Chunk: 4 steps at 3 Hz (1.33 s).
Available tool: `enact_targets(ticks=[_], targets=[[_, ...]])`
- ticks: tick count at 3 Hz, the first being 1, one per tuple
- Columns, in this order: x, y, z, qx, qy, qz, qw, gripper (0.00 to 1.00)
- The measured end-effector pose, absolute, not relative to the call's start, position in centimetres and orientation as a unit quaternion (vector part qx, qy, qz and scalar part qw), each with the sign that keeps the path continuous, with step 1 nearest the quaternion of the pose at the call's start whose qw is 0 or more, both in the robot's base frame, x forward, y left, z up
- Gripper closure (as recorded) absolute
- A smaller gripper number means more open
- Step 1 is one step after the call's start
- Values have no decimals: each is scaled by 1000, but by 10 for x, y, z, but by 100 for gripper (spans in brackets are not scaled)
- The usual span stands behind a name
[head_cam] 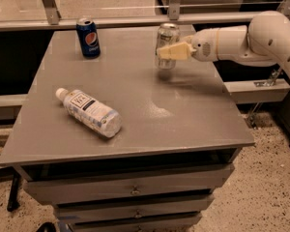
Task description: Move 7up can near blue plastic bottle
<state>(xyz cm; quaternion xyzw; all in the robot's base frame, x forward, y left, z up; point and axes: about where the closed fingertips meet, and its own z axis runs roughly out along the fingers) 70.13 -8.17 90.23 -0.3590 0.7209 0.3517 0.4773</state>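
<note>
One gripper [165,52], reaching in from the right, has its fingers closed around the upright 7up can [167,34] over the far right part of the table [193,124]. The blue plastic bottle [89,112] lies on its side well apart, front left. The carry seems just begun; next the can must travel toward the bottle without knocking it.
</note>
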Motion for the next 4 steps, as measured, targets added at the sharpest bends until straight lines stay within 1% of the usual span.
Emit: enact_targets(ticks=[1,2,3,4], targets=[[640,-66,890,-385,709,425,411,100],[589,-55,887,-400,686,478,376,100],[553,-48,898,-410,661,504,376,100],[525,-36,908,-440,635,496,396,100]])
